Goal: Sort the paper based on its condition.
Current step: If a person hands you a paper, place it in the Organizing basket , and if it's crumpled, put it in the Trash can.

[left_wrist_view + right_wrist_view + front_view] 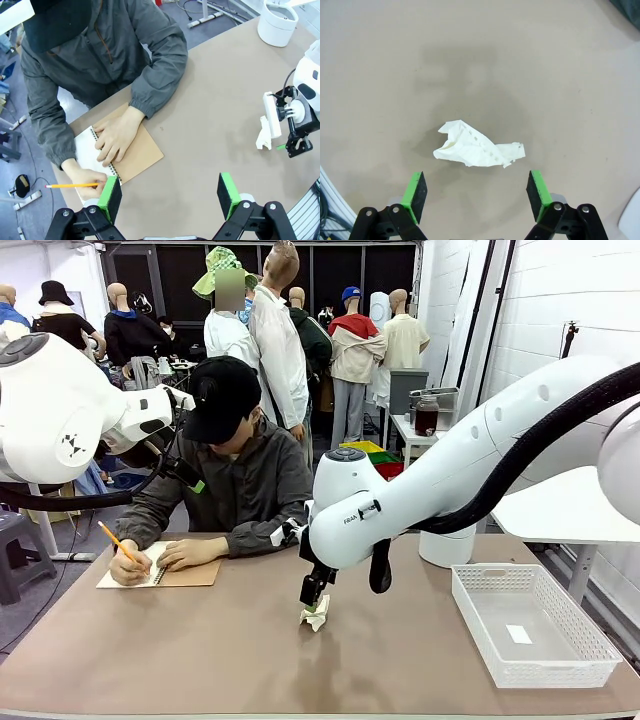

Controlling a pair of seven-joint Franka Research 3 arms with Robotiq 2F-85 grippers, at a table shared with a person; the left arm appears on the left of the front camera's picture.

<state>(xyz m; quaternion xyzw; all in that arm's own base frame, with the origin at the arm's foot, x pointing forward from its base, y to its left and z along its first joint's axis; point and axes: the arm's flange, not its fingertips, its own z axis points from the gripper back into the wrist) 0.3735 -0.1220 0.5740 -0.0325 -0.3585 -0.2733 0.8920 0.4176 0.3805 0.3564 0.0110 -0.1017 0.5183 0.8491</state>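
Note:
A crumpled piece of white paper (477, 149) lies on the tan table, just ahead of my right gripper (476, 190), whose green pads stand open on either side of it without touching it. From the front, the right gripper (312, 600) hangs over the same crumpled paper (317, 615) at mid-table. My left gripper (169, 196) is open and holds nothing. It is high above the table's left part, looking down on the person's hands. From there the crumpled paper (262, 134) shows far to the right.
A person at the far side writes with a yellow pencil (118, 542) on a spiral notepad (190, 574). A white mesh basket (590, 655) stands at the right, with a small white slip inside. A white round bin (447, 546) stands behind the right arm.

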